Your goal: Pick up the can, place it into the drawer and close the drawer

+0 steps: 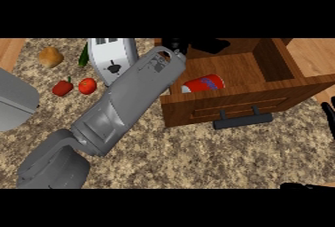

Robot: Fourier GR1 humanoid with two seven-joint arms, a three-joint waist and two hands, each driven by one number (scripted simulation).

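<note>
The red, white and purple can (204, 83) lies on its side inside the open wooden drawer (274, 66), near its left wall. My left forearm slants up from the lower left and crosses the drawer's left corner. My left hand (196, 45) hovers over the drawer's back edge, fingers stretched to the right, apart from the can and partly cut off at the top. The drawer's black handle (243, 119) juts out from its front panel. My right hand (329, 116) rests at the right edge, fingers up, just right of the drawer front.
A white toaster (112, 57) stands left of the drawer, right beside my left forearm. A tomato (87, 85), a red pepper (63, 88), a brown bread roll (50, 56) and a green vegetable (83, 56) lie further left. A grey rounded object (14, 102) fills the left edge.
</note>
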